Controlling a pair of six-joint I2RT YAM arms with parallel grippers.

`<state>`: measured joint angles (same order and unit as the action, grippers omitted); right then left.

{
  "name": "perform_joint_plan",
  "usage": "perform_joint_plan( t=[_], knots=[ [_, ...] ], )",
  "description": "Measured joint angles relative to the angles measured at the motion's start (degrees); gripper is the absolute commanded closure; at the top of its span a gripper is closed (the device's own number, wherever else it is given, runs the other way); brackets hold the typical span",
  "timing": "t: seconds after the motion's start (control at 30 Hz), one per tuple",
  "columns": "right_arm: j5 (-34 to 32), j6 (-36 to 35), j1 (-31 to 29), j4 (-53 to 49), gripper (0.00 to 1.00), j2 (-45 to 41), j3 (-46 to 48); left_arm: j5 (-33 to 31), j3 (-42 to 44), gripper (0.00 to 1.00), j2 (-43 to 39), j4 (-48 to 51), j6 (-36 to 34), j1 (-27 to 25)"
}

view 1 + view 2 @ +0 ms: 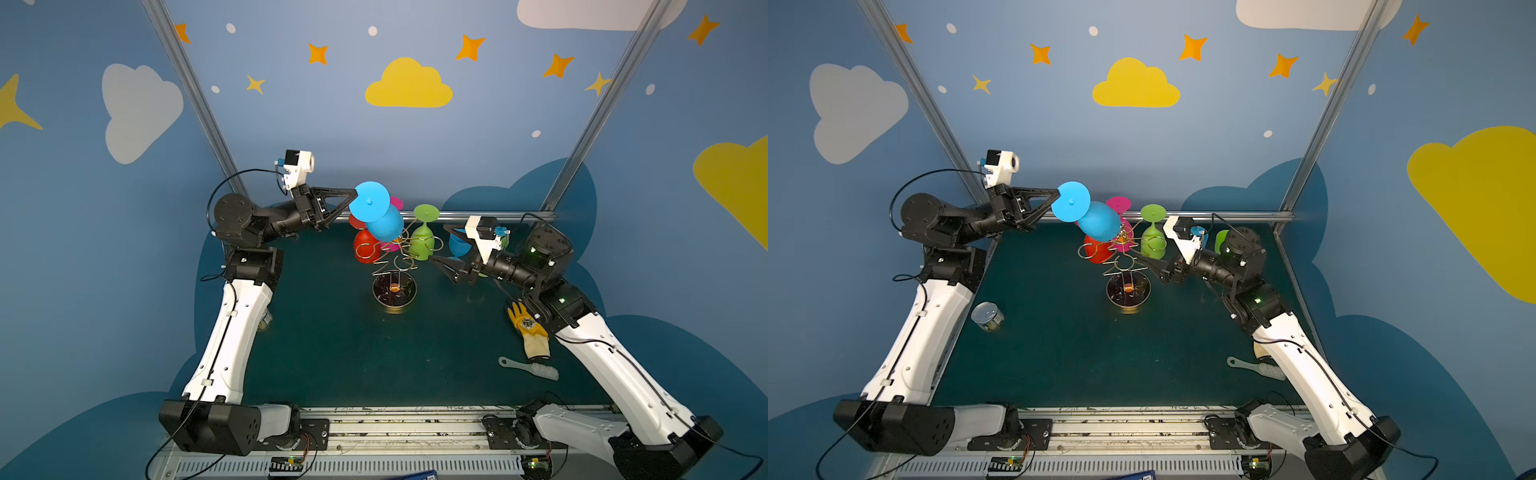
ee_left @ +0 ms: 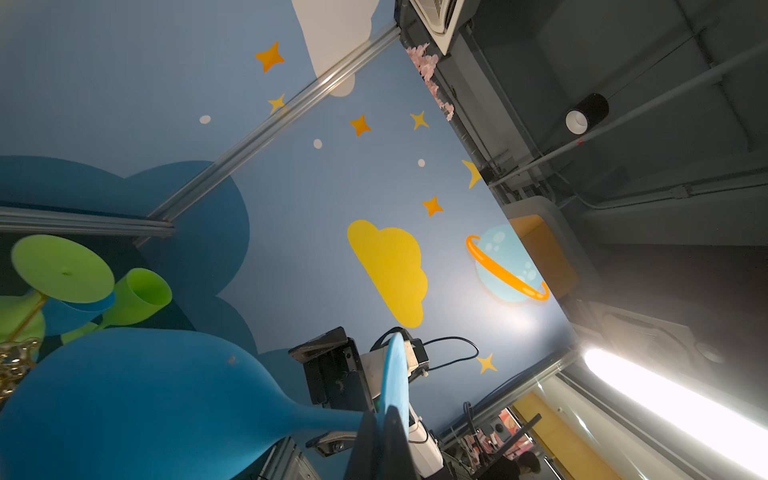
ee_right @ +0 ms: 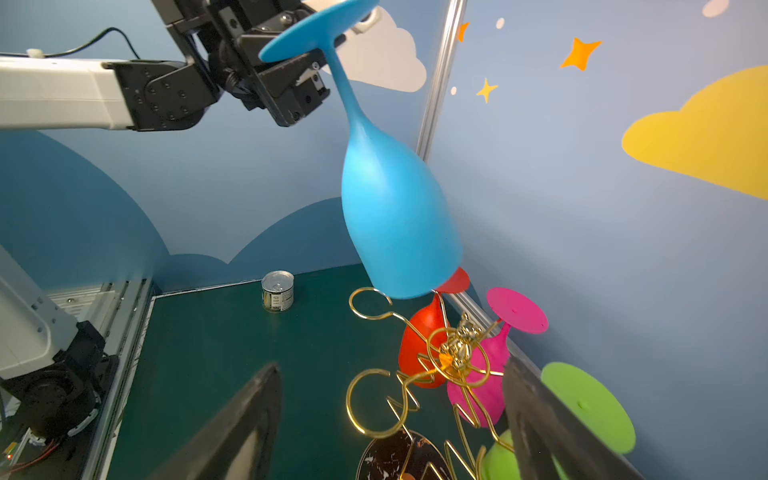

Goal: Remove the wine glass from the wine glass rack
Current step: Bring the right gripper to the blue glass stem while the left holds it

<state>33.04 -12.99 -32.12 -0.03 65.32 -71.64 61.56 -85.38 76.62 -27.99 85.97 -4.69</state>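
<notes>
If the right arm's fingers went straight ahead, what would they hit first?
Likely the rack wire loops, dead ahead between the right gripper's open fingers; the green glass hangs close beside.

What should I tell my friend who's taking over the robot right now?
Left gripper: shut on the blue wine glass, by its foot.
Right gripper: open, empty, beside the wine glass rack.
Done: the glass hangs bowl-down, tilted, just above the rack.
To do: probably hang it on the rack.
</notes>
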Motion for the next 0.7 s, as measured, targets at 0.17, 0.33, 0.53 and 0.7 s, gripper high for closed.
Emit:
perform_joint_plan(
  t=[0.17, 0.33, 0.53, 0.7],
  knots=[
    [-1.18, -4.09, -2.29, 1.05, 0.15, 2.56, -1.51, 0.57, -0.07, 0.96, 2.01, -0.15, 0.79, -2.34],
    [-3.02, -6.10, -3.67, 3.39, 0.13, 4.39, -1.68, 0.61, -0.07, 0.96, 2.56, -0.15, 0.87, -3.74],
    [-4.92, -7.13, -4.81, 6.40, 0.13, 7.28, -2.60, 0.61, -0.07, 0.96, 2.56, -0.15, 0.90, -5.27],
    [-6.01, -7.41, -5.31, 8.09, 0.12, 10.10, -3.78, 0.61, -0.04, 0.96, 2.56, -0.15, 0.96, -6.40]
  ],
)
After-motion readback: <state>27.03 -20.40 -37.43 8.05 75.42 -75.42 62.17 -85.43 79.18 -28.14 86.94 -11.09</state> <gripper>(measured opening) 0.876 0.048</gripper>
